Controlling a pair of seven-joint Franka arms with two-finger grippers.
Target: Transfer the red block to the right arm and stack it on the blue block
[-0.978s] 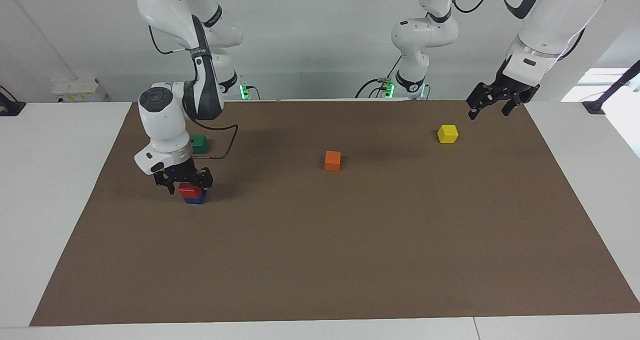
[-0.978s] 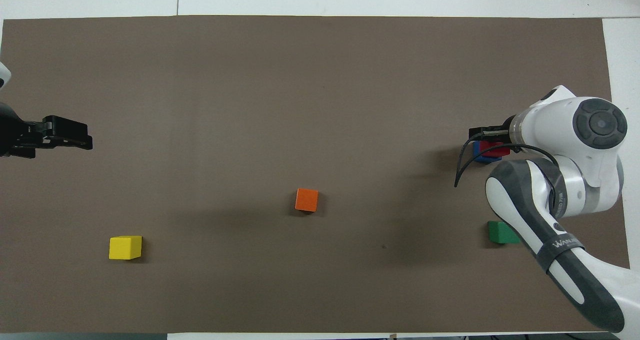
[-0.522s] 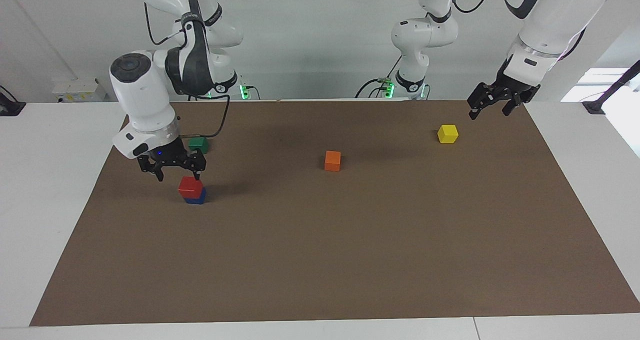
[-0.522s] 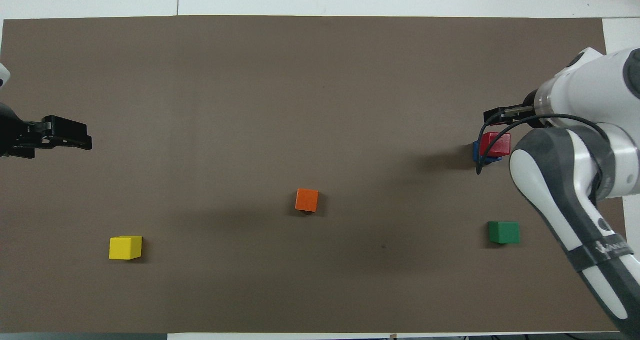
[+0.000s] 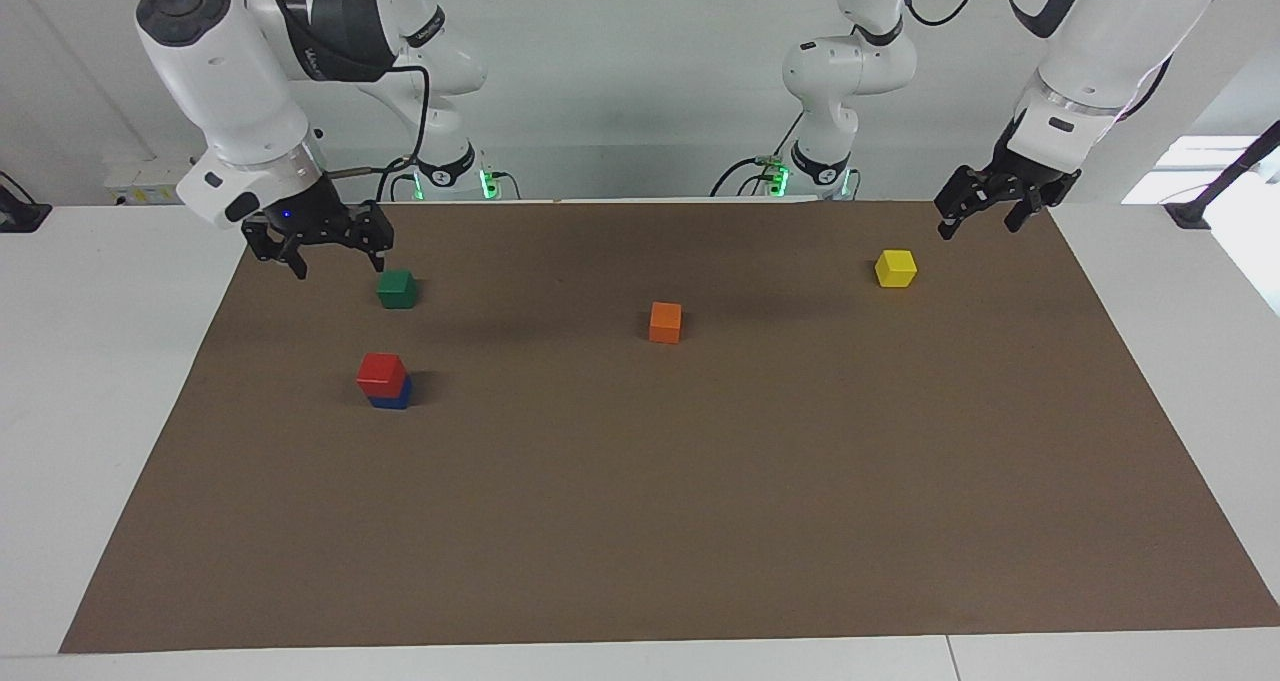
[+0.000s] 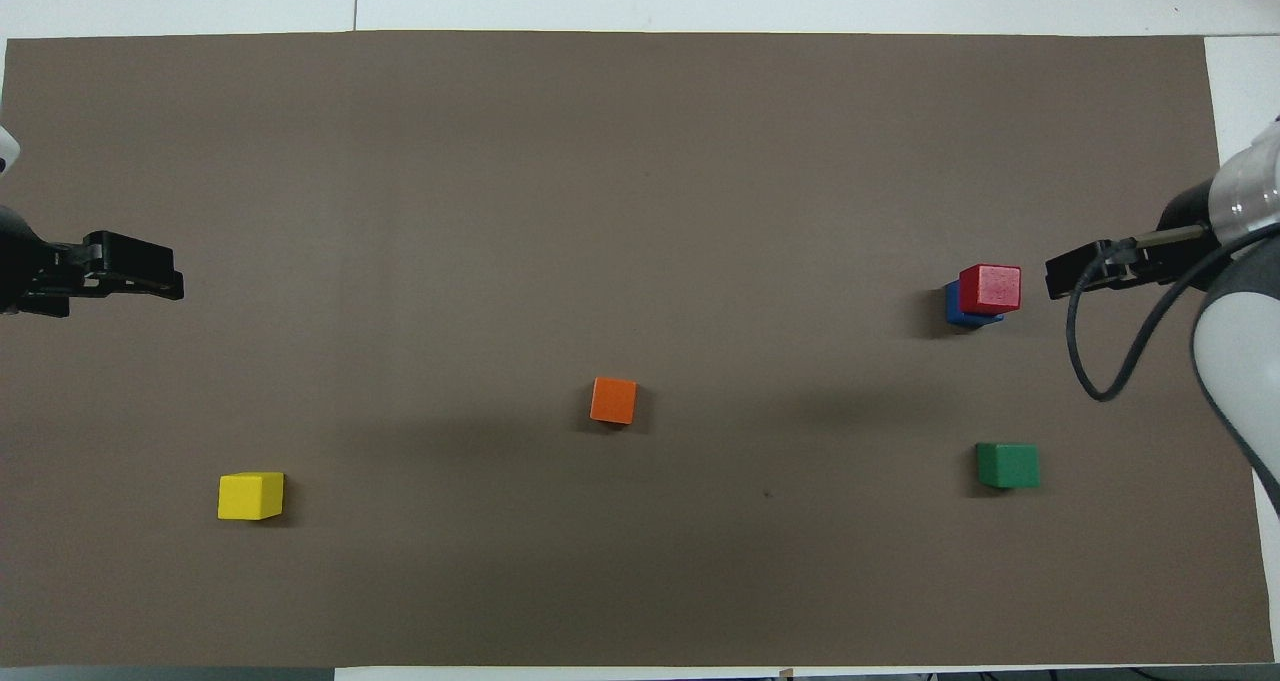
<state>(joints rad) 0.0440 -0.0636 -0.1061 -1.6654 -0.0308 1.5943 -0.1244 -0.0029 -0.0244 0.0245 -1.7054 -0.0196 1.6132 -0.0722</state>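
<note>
The red block [image 5: 382, 371] [image 6: 990, 288] sits on top of the blue block [image 5: 391, 399] [image 6: 953, 308], toward the right arm's end of the brown mat. Nothing touches the stack. My right gripper [image 5: 339, 261] [image 6: 1072, 275] hangs open and empty in the air, over the strip of mat between the stack and the mat's edge at the right arm's end. My left gripper [image 5: 976, 226] [image 6: 168, 275] waits open and empty above the mat's edge at the left arm's end, well away from the yellow cube.
A green cube [image 5: 397, 288] [image 6: 1007, 465] lies nearer to the robots than the stack. An orange cube [image 5: 665, 322] [image 6: 613, 400] sits mid-mat. A yellow cube [image 5: 895, 268] [image 6: 250, 495] lies toward the left arm's end. The brown mat [image 5: 700, 521] covers the white table.
My right gripper has risen off the red block and drawn back toward the right arm's end, leaving the red block on the blue one. The left arm has not moved.
</note>
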